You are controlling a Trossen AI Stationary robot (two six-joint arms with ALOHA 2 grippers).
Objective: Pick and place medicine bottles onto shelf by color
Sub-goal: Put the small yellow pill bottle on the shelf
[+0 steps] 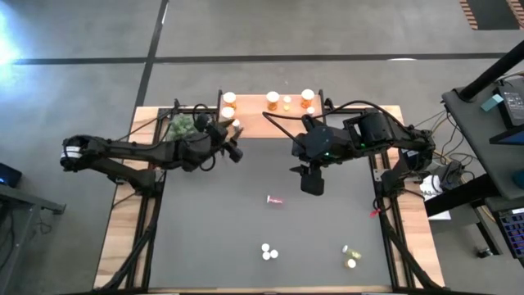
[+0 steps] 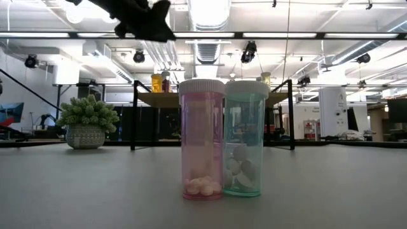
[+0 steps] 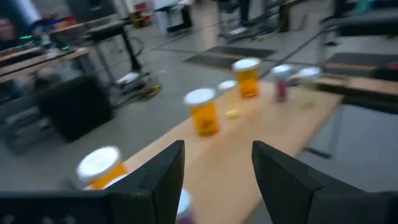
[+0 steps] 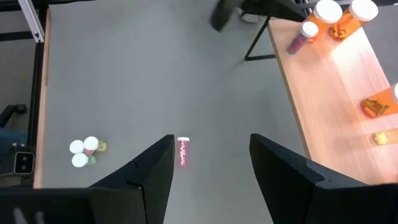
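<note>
Bottles with orange bodies [image 1: 273, 101] stand along the wooden shelf [image 1: 254, 124] at the table's far edge. Left gripper [image 1: 236, 153] hovers by the shelf's left end, jaws open and empty. Right gripper [image 1: 312, 183] hangs over the mat, jaws open, above a pink bottle [image 1: 275, 199] lying on its side.

Robotics lab, exposed ceiling ducts [image 2: 206, 48], workbenches [image 3: 37, 59]

right end effector [image 4: 211, 165]: open, empty | pink bottle [image 4: 183, 151]: lying on mat [image 4: 155, 74]
</note>
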